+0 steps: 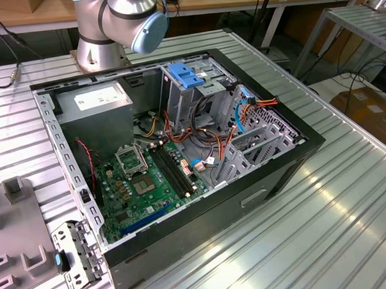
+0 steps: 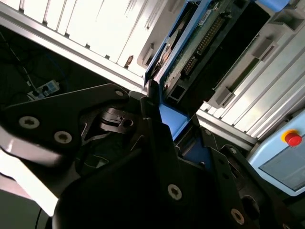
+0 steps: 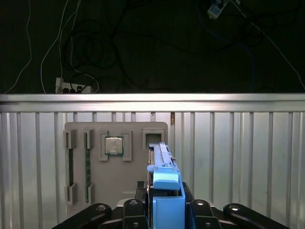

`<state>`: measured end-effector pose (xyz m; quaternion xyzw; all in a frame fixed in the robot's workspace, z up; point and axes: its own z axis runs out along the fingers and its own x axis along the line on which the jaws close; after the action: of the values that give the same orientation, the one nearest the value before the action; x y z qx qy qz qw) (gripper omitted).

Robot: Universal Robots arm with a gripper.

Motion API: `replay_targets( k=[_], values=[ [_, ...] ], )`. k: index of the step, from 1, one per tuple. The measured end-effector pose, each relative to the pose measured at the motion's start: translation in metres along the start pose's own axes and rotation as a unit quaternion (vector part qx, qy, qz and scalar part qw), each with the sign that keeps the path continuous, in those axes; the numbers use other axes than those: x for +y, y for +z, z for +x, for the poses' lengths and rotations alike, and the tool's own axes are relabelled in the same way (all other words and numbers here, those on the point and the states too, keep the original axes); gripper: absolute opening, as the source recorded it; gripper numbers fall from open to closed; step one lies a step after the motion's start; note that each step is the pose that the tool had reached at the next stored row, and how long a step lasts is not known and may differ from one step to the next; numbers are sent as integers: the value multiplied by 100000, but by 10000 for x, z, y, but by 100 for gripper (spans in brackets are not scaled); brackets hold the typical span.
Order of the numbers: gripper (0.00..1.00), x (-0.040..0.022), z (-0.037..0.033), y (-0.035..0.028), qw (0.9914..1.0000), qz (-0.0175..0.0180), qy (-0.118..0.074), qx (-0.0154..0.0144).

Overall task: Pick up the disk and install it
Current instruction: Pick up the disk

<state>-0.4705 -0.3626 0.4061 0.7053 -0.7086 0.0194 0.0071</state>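
Gripper (image 3: 165, 193) pinched on the disk (image 3: 161, 157) — drive held edge-on by its blue carrier, hanging over the grey parts tray (image 3: 86, 131) — probably oriented to slide into the open case (image 1: 308, 139).

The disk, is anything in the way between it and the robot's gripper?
No, nothing visible is in the way. In the first wrist view the disk stands on edge right inside the gripper, which is shut on its two sides.
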Motion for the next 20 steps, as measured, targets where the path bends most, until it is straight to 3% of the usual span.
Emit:
replay_targets(
  k=[3, 14, 17, 20],
  values=[
    [37, -1, 2, -58, 100000, -3, -20, -4],
    [37, -7, 15, -411, 100000, 5, -21, -6],
    [37, -8, 18, -473, 100000, 1, -21, -5],
    [37, -9, 18, -474, 100000, 3, -21, -7]
  ],
)
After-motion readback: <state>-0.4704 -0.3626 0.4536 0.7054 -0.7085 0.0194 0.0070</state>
